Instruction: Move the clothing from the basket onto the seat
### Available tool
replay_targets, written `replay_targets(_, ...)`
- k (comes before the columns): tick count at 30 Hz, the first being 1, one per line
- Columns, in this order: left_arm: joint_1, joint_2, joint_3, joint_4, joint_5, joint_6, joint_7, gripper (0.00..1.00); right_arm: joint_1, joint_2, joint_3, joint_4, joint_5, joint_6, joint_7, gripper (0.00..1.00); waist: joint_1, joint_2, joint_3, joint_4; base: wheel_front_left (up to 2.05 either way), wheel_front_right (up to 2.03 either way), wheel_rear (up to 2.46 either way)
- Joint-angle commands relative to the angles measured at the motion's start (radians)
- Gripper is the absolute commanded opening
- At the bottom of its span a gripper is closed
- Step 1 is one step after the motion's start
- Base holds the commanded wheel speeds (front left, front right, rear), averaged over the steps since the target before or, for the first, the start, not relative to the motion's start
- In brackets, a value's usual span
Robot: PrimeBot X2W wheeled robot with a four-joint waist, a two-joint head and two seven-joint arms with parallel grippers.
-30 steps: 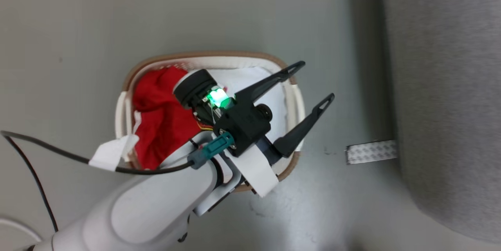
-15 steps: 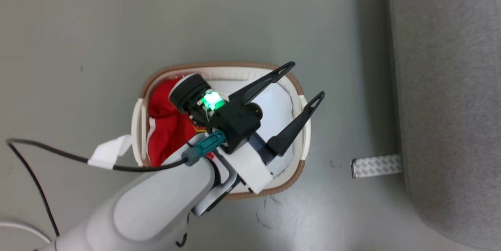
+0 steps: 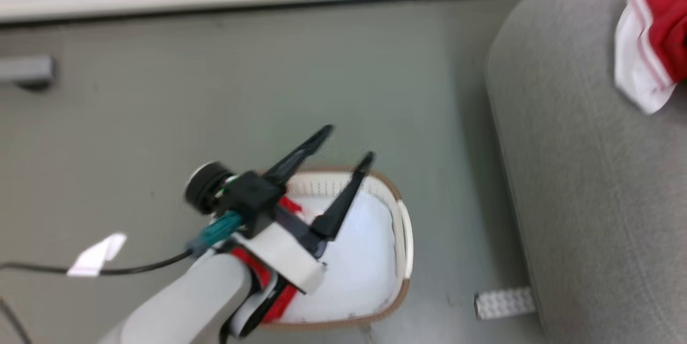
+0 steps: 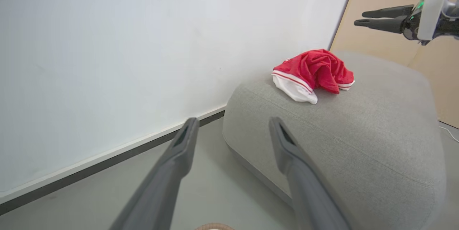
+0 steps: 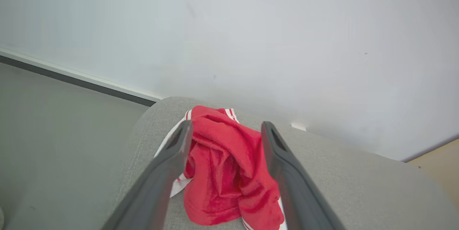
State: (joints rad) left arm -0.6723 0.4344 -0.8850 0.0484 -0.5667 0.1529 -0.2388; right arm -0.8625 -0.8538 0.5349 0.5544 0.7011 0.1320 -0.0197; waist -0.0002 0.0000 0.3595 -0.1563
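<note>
The cream basket (image 3: 401,226) stands on the floor left of the light-grey seat (image 3: 590,199). Red clothing (image 3: 290,206) peeks out in it beside my left arm, and much of the pale bottom shows. My left gripper (image 3: 348,144) hovers open over the basket's far rim, holding nothing. In the left wrist view the gripper (image 4: 233,120) points at the seat (image 4: 358,140), where a red and white garment (image 4: 315,70) lies. My right gripper (image 5: 226,125) is open above that garment (image 5: 222,172), apart from it, and appears as the right gripper (image 4: 360,19) high over the seat.
A grey textured strip (image 3: 504,302) lies on the floor by the seat's foot. A black cable with a white tag (image 3: 96,254) trails left of my arm. A white wall with a dark baseboard (image 3: 268,3) runs behind.
The head camera has tilted up, bringing the wall and the garment on the seat into view. My left gripper stays open and now points more toward the wall.
</note>
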Motion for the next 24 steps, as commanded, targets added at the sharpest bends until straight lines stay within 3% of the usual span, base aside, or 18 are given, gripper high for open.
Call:
replay_targets(1, 0.025, 0.014, 0.009, -0.006, -0.010, 0.008, -0.009, 1.00, 0.027, -0.003, -0.003, -0.020, 0.008, -0.002, -0.010, 1.00, 0.0002, 0.0000, -0.096, 0.025, 0.00, 0.00, 0.00)
replay_targets(5, 0.095, 0.035, 0.071, -0.020, -0.045, 0.049, -0.020, 1.00, 0.093, 0.005, -0.045, -0.131, 0.022, -0.002, -0.036, 1.00, 0.0002, 0.0000, -0.182, 0.052, 0.00, 0.00, 0.00)
replay_targets(11, 0.217, 0.067, 0.196, -0.046, -0.074, 0.121, -0.025, 1.00, 0.267, 0.107, -0.140, -0.311, 0.025, -0.002, -0.064, 1.00, 0.0002, 0.0000, -0.275, 0.085, 0.00, 0.00, 0.00)
replay_targets(17, 0.361, 0.079, 0.327, -0.085, -0.051, 0.167, -0.026, 1.00, 0.523, 0.326, -0.295, -0.471, -0.076, -0.002, -0.108, 1.00, 0.0002, 0.0000, -0.308, 0.103, 0.00, 0.00, 0.00)
replay_targets(24, 0.535, -0.013, 0.493, -0.060, 0.030, 0.156, -0.026, 1.00, 0.785, 0.574, -0.421, -0.556, -0.260, -0.002, -0.216, 1.00, 0.0002, 0.0000, -0.331, 0.118, 0.00, 0.00, 0.00)
